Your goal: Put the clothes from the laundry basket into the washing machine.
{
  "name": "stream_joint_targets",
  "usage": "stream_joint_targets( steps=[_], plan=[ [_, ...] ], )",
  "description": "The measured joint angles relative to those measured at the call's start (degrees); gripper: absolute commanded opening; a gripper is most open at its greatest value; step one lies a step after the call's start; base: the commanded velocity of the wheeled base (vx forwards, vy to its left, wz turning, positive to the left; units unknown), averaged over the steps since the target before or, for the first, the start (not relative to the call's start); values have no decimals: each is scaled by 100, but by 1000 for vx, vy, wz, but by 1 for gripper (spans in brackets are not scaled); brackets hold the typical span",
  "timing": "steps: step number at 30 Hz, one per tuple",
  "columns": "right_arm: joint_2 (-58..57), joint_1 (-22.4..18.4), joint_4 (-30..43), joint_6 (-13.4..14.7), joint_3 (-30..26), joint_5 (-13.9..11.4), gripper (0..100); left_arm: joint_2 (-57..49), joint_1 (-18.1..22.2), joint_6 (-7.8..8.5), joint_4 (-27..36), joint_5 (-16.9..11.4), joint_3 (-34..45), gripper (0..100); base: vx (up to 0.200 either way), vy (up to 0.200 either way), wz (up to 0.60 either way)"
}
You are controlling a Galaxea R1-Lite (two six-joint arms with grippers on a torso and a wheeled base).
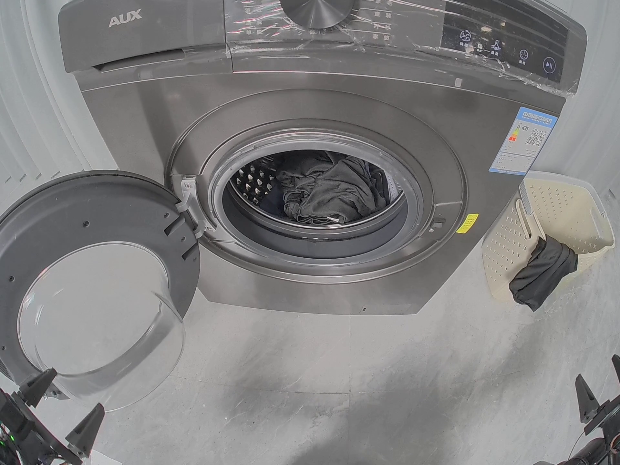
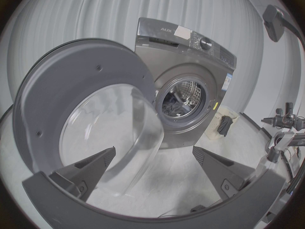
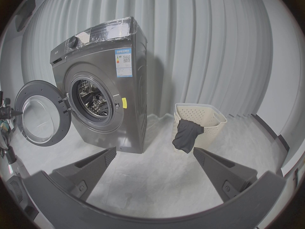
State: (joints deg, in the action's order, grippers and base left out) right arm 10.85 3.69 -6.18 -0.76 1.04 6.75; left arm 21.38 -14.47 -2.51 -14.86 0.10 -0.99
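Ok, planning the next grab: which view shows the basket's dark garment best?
Right wrist view: the dark garment hangs over the laundry basket rim, unobstructed. Head view shows it near the edge; left wrist view, tiny.

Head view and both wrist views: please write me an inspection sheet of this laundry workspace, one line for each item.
Surface: pale grey floor, bare in front of the machine.
Job's things: washing machine with its door swung wide open; dark clothes lie in the drum; laundry basket stands beside the machine on the robot's right; one dark garment hangs over the basket's rim.
Clutter: nothing seen.
Grippers: left gripper open, holding nothing, low near the door; right gripper open, holding nothing, facing the basket.
Cables: dark cables along the robot's arm, and a thin wire low in the left wrist view.
Surroundings: pale pleated curtain behind; plastic film over the control panel.
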Motion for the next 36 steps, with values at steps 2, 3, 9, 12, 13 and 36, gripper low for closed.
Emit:
stream_joint_targets(
  steps=[2,3,9,12,13,36],
  plan=[
    [-265,-119,145,-17,-2,-62,100,-439,356,71,514,-204,0,100,0,0,0],
    [-380,-168,197,-41,-2,-115,100,-651,557,123,717,-296,0,100,0,0,0],
    [-802,-345,503,-121,-2,-836,100,-1601,1340,505,1131,-500,0,100,0,0,0],
    [-898,-380,575,-69,-2,-924,100,-1816,1434,563,1312,-406,-2,100,0,0,0],
    [-925,-390,583,-52,-2,-911,100,-1866,1447,530,1407,-333,-2,100,0,0,0],
    [-1019,-421,605,13,-2,-858,100,-2076,1468,338,1518,-59,-2,100,0,-70,0]
  ],
)
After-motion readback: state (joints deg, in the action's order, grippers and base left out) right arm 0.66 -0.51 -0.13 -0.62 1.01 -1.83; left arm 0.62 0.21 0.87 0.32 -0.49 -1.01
